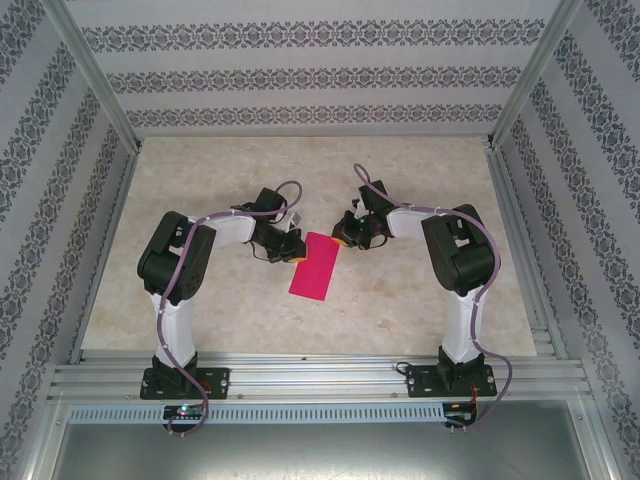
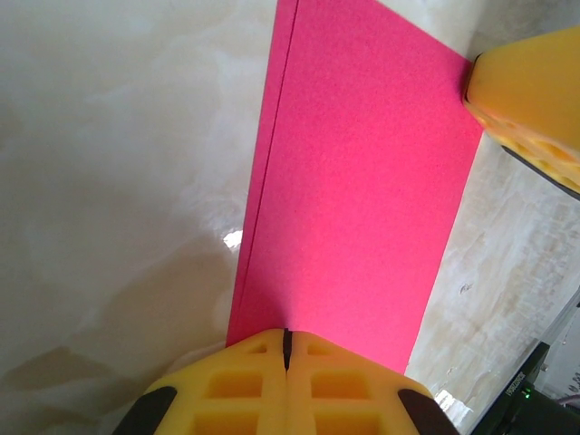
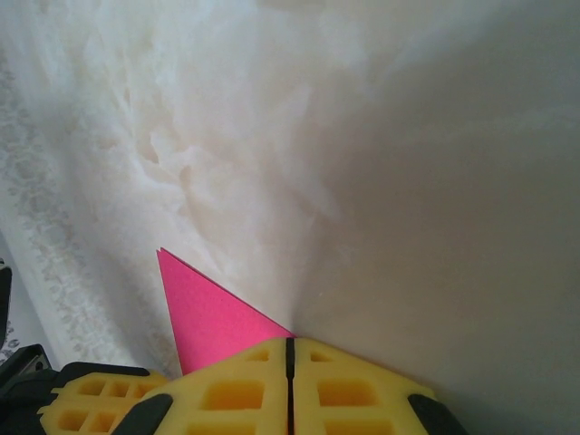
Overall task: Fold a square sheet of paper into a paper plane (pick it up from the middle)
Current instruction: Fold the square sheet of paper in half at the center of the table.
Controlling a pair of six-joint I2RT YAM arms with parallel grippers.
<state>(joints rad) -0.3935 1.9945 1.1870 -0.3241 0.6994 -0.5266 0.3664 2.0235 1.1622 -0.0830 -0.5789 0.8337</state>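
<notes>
At left, the left gripper (image 1: 290,249), fingers closed, meets the left long edge of the square sheet of paper (image 1: 315,266), which lies folded double on the table (image 1: 420,170). The right gripper (image 1: 346,238), also closed, touches the far right corner. A sideways drag could skew the layers. The left wrist view shows the offset doubled edge, which is lost from above.

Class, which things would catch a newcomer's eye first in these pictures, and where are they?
The bright magenta sheet of paper, folded to a narrow rectangle, lies centrally on the pale marbled table. The left gripper and right gripper, both shut and yellow-tipped, meet its left long edge and far right corner.
</notes>
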